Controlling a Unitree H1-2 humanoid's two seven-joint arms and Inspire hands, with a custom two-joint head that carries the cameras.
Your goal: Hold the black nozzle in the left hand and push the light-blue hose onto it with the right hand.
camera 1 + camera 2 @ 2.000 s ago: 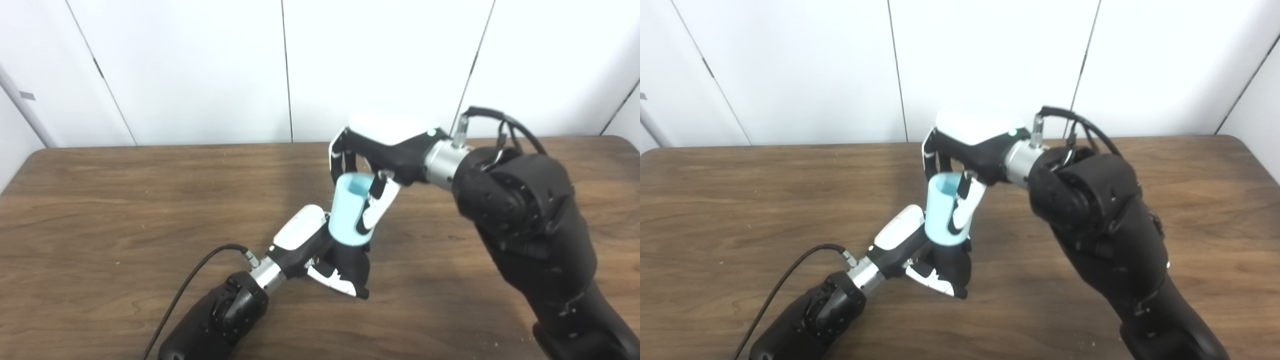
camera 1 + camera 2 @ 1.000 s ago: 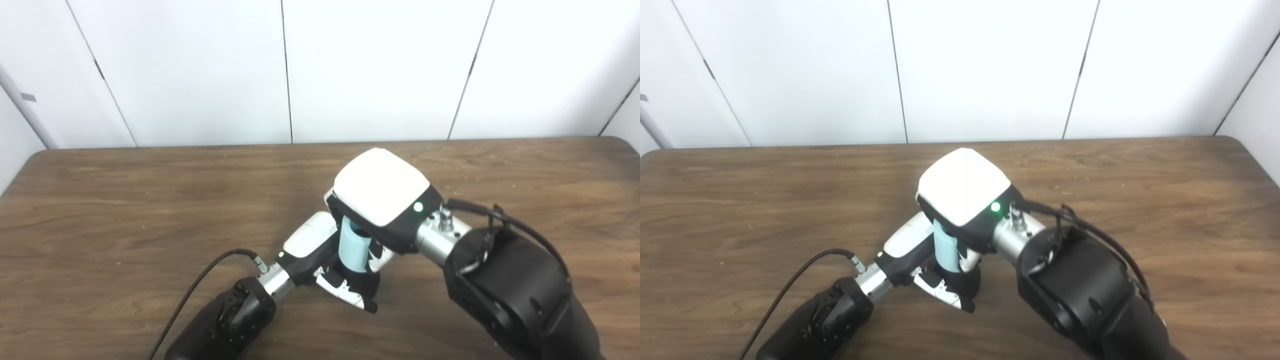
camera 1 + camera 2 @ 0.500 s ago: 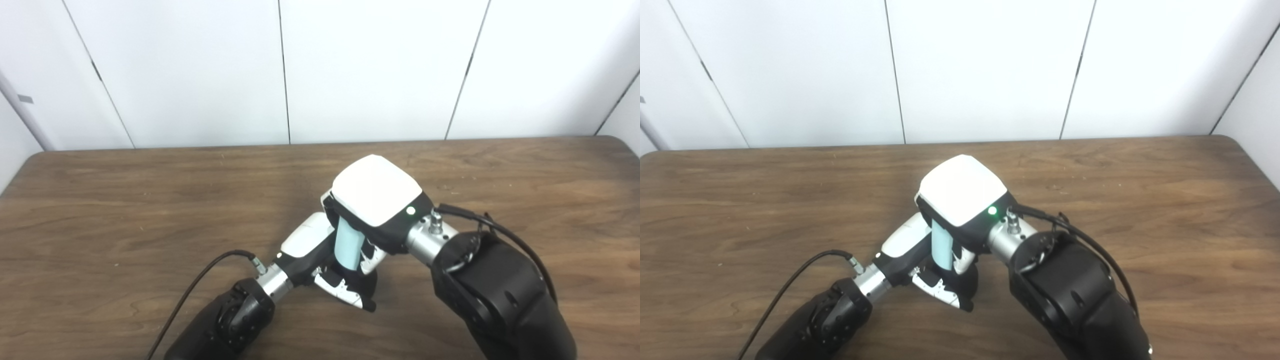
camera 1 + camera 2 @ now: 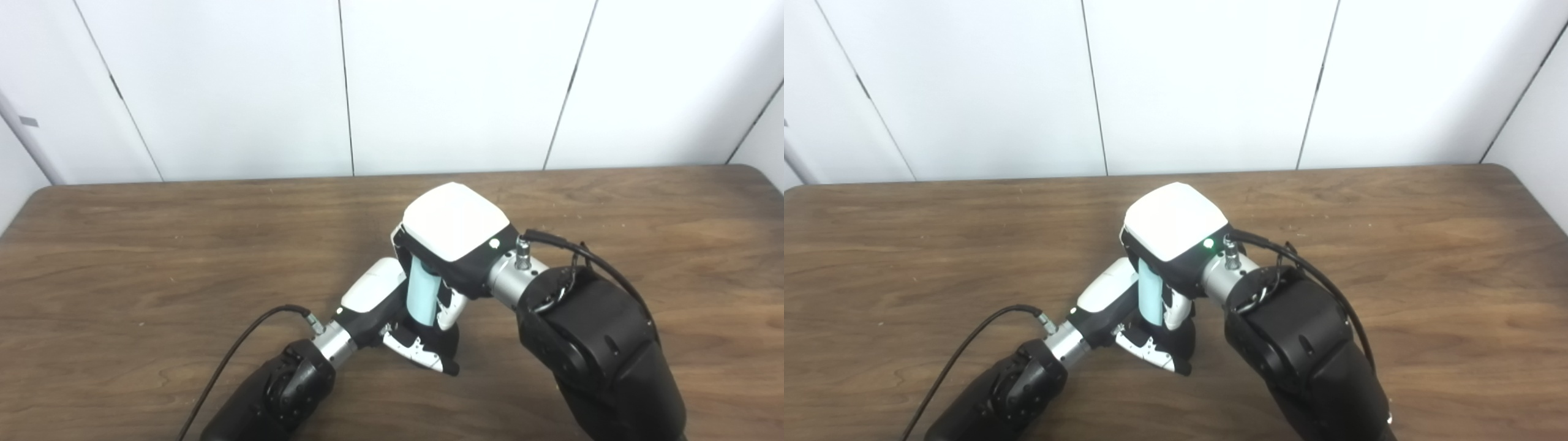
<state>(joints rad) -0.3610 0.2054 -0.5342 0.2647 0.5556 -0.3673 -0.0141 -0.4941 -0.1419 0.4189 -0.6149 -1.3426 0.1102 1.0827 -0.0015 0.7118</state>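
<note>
Table, brown wood grain, fills the lower part of both views; white panelled wall behind its far edge.

Right arm, bulky and black, enters from lower right and bends toward centre. Left arm, black, enters from lower left, with a thin black cable looping from the bottom edge up to its silver wrist.

Right hand: white back plate faces the cameras, green light lit near the wrist. Fingers curl down around the hose, which stands nearly upright beneath the palm. Hand is closed on the hose; upper end of the hose is hidden under the palm.

Left hand: white back plate faces up and left, fingers wrapped around a dark shape directly below the hose, low over the table. Fingertips show white and black toward lower right.

Nozzle: mostly hidden inside the left hand's grasp; only a dark mass at the lower end of the hose is visible. Hose bottom meets it; cannot tell how far the hose is seated.

Both hands are touching, near table centre.
</note>
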